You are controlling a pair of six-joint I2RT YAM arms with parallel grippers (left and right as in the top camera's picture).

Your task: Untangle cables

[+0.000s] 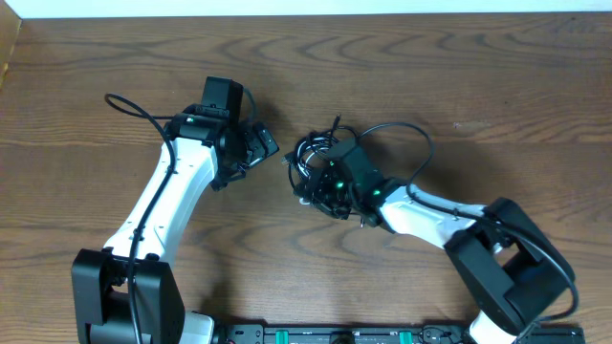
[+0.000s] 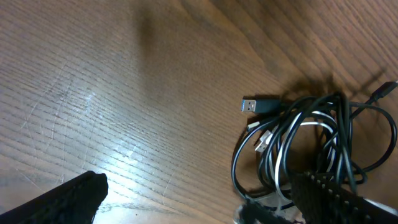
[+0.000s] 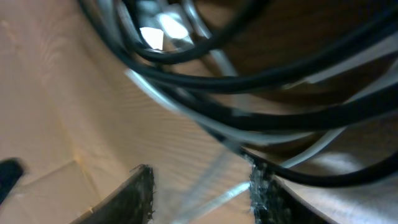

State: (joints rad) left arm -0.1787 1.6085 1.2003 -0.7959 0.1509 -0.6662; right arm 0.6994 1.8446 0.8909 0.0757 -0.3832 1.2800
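The right gripper's (image 3: 200, 180) two black fingers (image 3: 140, 196) stand apart, a blurred white cord (image 3: 211, 196) running through the gap. They are sunk into the tangle of thin black and white cables (image 1: 314, 153), which lies bunched near the middle of the brown wooden table (image 1: 459, 67). Just left of the tangle hangs the left gripper (image 1: 263, 143), its fingers (image 2: 68, 196) spread wide and holding nothing, facing a silver USB plug (image 2: 250, 104).

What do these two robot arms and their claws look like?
The left arm and right arm are white tubes with black joints, tiny green lights and a black cord alongside. The left gripper and right gripper are black, with ribbed fingers.
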